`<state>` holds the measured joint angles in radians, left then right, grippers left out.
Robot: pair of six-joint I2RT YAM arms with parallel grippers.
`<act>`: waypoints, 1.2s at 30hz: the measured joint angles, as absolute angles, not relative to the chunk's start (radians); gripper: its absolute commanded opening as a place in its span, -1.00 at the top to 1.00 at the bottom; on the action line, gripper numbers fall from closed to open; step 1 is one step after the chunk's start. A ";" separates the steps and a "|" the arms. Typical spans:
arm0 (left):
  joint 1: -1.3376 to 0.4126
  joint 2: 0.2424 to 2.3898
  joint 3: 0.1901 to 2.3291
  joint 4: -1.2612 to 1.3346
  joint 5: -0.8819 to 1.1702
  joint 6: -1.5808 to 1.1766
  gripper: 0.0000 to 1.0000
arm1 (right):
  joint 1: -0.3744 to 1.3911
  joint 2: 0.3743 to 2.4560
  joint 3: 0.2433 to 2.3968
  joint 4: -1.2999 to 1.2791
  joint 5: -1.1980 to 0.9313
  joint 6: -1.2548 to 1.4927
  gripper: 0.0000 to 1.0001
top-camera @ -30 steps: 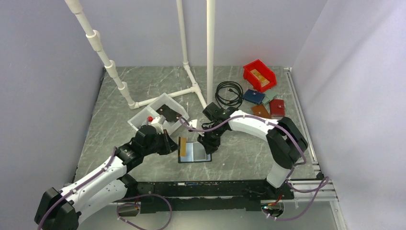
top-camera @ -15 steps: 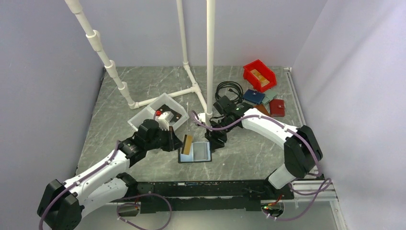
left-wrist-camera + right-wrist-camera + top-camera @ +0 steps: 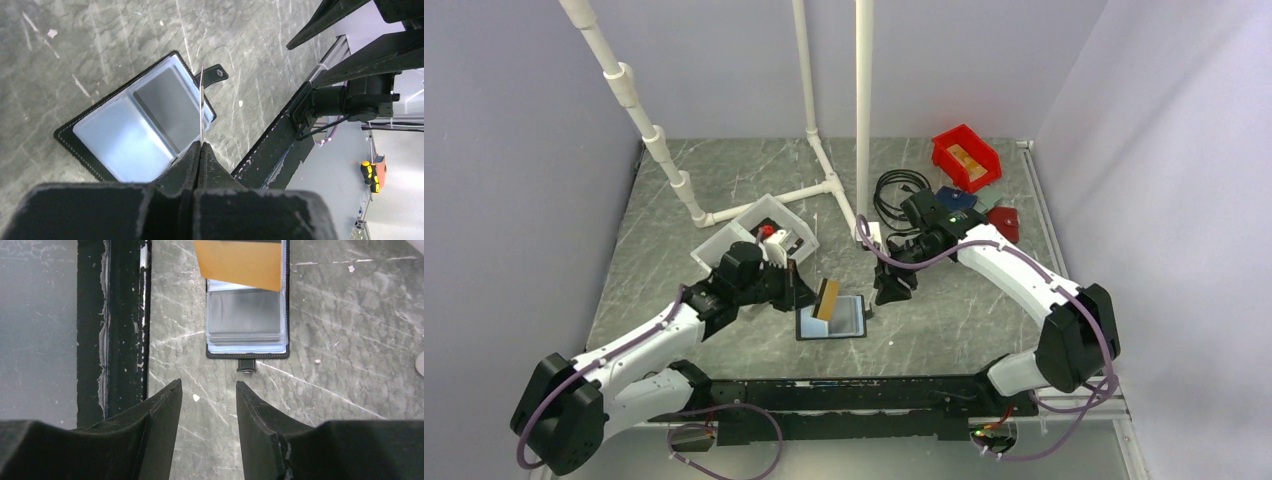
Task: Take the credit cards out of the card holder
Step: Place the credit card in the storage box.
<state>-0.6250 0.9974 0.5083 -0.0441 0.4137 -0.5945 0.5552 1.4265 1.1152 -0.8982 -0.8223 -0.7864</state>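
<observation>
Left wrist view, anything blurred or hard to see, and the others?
Left wrist: left gripper soft up close, card edge-on, a thin line; holder sharp. Right wrist: sharp, card cut off at top. Top: even light, soft shadows.

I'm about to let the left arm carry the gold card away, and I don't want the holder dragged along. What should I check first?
1. Left end effector shut on the gold card: ok, its fingers pinch the card's edge.
2. Gold card free of the card holder: ok, its lower edge appears to hang above the holder.
3. Card holder open and flat on the table: ok.
4. Right end effector open, empty and off the holder: ok, though nothing pins the holder down.
5. Holder emptied: cannot tell; a grey shape shows inside it.
</observation>
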 measured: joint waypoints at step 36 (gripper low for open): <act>-0.846 1.190 0.747 -0.014 0.509 -0.052 1.00 | 0.489 1.388 1.083 -0.926 -1.015 -0.825 0.32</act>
<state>-0.8455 1.1896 0.7467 -0.0139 0.5087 -0.0525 0.4889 1.3876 1.0832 -0.9257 -1.0149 -0.8249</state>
